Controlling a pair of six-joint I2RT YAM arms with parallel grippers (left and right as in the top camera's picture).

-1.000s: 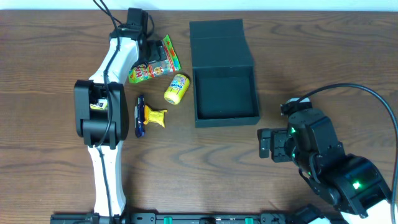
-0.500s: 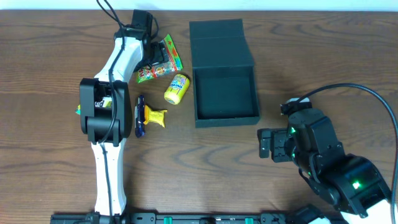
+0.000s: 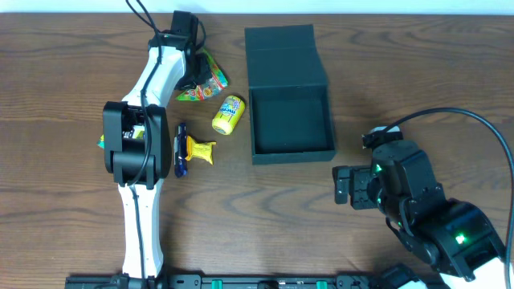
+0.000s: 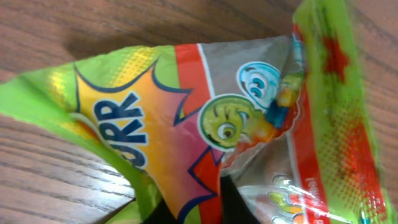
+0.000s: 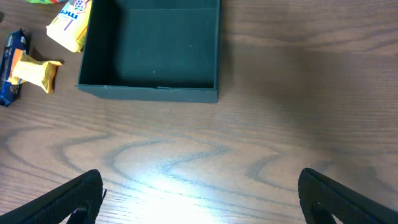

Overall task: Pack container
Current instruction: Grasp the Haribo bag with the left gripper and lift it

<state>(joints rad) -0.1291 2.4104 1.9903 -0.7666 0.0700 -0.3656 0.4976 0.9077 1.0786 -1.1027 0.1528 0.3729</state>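
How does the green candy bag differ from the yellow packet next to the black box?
The green candy bag is larger and crumpled; the yellow packet is smaller, plump and smooth. The green candy bag is pinched by the left fingers, while the yellow packet lies free on the table. The yellow packet is nearer the black box. Both are snacks lying outside it.

The container (image 3: 291,120) is matte black. The candy bag (image 4: 186,124) is lime green with an orange starburst and cartoon faces. The table (image 3: 401,64) shows brown woodgrain.
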